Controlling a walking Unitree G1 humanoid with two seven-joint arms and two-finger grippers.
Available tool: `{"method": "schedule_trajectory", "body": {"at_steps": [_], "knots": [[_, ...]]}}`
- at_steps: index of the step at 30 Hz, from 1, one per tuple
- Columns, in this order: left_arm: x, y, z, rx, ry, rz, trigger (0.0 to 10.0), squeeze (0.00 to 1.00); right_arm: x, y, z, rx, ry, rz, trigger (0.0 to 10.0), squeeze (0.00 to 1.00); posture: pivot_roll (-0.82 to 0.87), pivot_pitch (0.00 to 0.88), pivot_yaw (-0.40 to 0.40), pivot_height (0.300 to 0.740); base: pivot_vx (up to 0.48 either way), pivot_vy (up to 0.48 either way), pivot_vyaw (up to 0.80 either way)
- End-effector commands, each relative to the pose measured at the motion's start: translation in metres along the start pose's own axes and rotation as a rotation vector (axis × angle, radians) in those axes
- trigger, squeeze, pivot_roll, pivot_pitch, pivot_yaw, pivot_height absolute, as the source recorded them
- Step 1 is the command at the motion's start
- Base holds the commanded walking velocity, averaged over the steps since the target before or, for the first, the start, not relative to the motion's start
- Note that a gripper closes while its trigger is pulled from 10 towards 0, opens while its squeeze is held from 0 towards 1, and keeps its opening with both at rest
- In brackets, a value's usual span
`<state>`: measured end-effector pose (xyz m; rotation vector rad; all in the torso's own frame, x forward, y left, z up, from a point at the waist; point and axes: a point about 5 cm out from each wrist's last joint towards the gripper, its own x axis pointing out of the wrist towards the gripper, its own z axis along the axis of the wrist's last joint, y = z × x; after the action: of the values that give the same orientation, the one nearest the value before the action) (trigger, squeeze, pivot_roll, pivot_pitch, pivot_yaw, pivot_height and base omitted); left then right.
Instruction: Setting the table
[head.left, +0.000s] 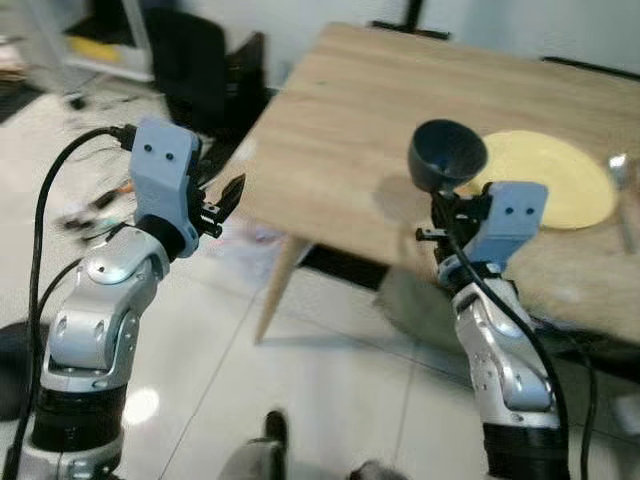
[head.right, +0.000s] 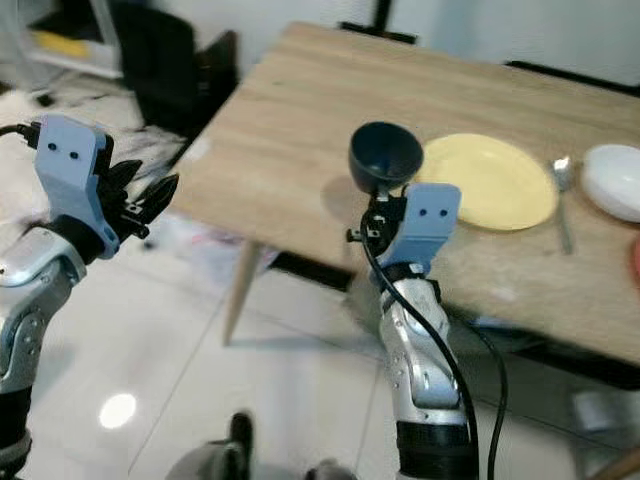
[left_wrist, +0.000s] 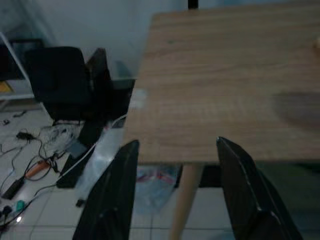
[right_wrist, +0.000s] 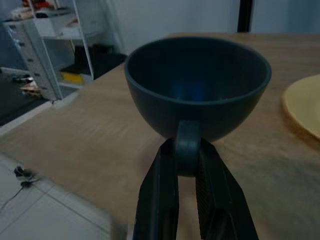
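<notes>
Right tool (right_wrist: 189, 165) pinches cup (right_wrist: 197, 85) handle.

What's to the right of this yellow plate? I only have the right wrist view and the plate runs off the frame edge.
Observer: A spoon lies on the table just beyond the yellow plate, on its right.
Operator: Anything past the spoon?
Observer: Yes, a white bowl sits further right, near the frame edge.
Operator: Where's my other arm?
Observer: The left gripper is raised off the table's left corner, fingers open and empty.
Operator: And the cup?
Observer: The right gripper holds the dark cup by its handle, above the table just left of the plate.
</notes>
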<state>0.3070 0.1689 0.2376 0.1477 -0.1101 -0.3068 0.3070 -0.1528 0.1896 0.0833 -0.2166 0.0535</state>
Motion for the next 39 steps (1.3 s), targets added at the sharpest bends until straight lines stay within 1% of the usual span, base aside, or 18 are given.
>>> {"method": "schedule_trajectory", "body": {"at_steps": [1, 18, 39], "knots": [[0.0008, -0.0014, -0.0014, -0.006, 0.007, -0.008, 10.0, 0.02, -0.0026, -0.0055, 0.0013, -0.006, -0.008, -0.022, 10.0, 0.0, -0.01, 0.083, 0.061, 0.74, -0.356, 0.0, 0.0], [0.0022, -0.0049, -0.0024, -0.014, 0.01, -0.02, 10.0, 0.02, -0.0057, -0.0103, 0.0002, -0.014, 0.001, -0.037, 10.0, 0.0, -0.02, 0.092, 0.062, 0.74, -0.357, 0.0, 0.0], [0.0044, -0.0056, -0.0022, -0.015, 0.009, -0.029, 10.0, 0.02, -0.0064, -0.0118, -0.0008, -0.015, 0.004, -0.049, 10.0, 0.0, -0.02, 0.093, 0.072, 0.74, -0.358, 0.0, 0.0]]}}
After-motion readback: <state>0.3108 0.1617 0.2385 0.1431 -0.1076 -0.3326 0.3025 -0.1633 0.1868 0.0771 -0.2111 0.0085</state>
